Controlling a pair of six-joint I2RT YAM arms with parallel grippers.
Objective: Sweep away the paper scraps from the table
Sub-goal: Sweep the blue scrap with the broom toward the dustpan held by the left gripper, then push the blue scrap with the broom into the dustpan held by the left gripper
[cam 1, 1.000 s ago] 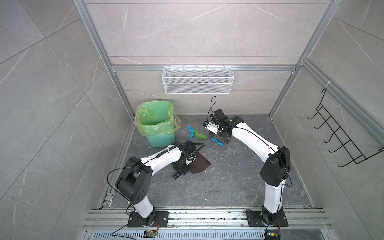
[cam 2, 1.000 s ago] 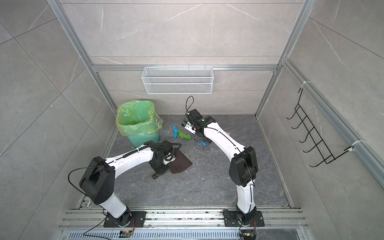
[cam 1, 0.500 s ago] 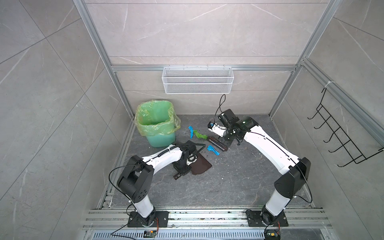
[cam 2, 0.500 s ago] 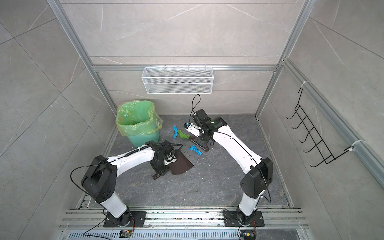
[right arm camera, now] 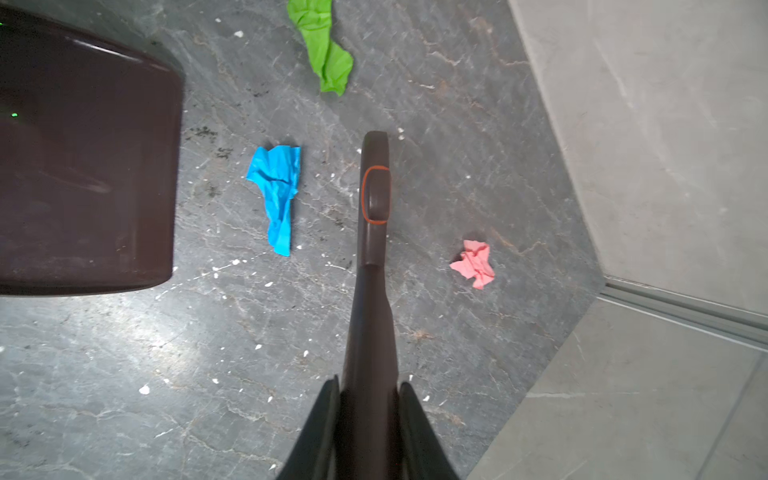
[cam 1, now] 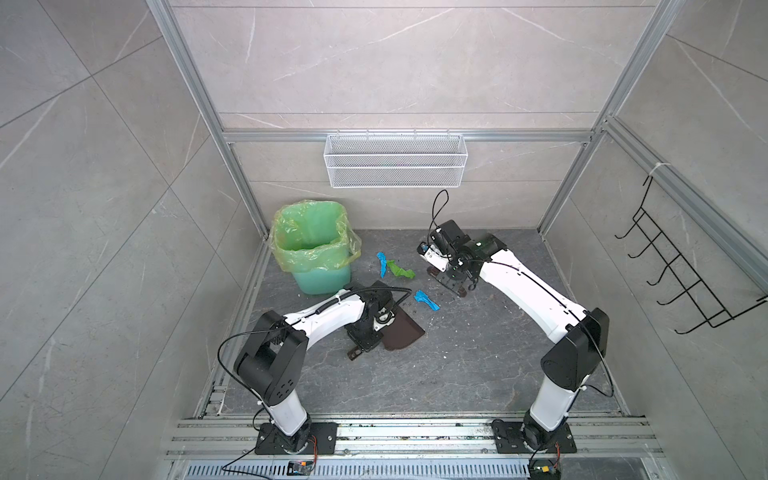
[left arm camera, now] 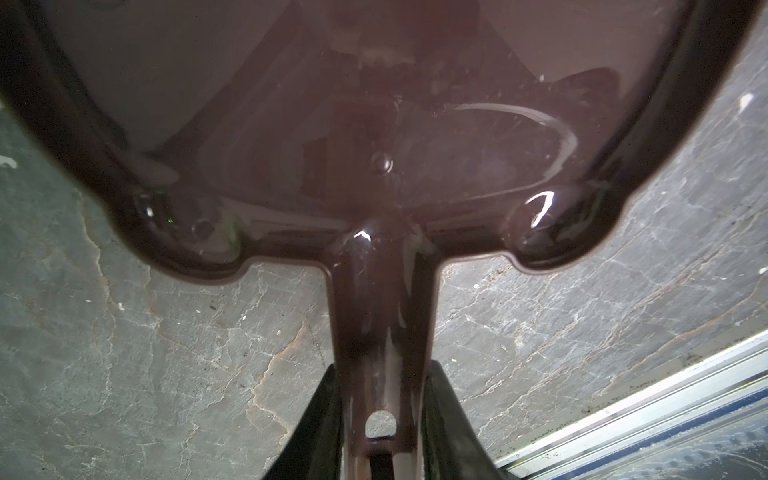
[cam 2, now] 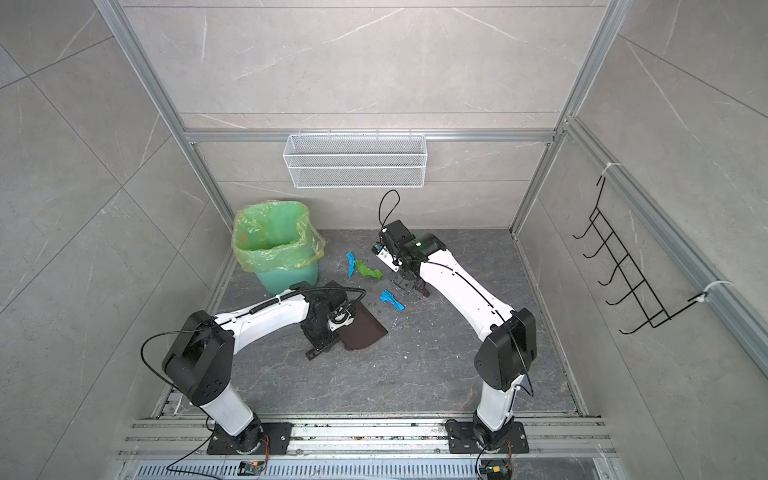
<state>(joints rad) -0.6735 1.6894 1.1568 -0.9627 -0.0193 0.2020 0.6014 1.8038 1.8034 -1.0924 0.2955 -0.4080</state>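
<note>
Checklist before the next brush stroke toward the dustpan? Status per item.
1. Left claw shut on the dustpan handle: ok.
2. Right claw shut on the brush handle: ok.
3. Dustpan mouth faces the scraps: ok, its open edge is toward the nearest blue scrap.
4. That blue scrap lies between brush and dustpan: ok.
5. All scraps on the brush's dustpan side: not ok, the pink scrap lies on the other side.
6. Dustpan lip and bristles down on the table: cannot tell.
</note>
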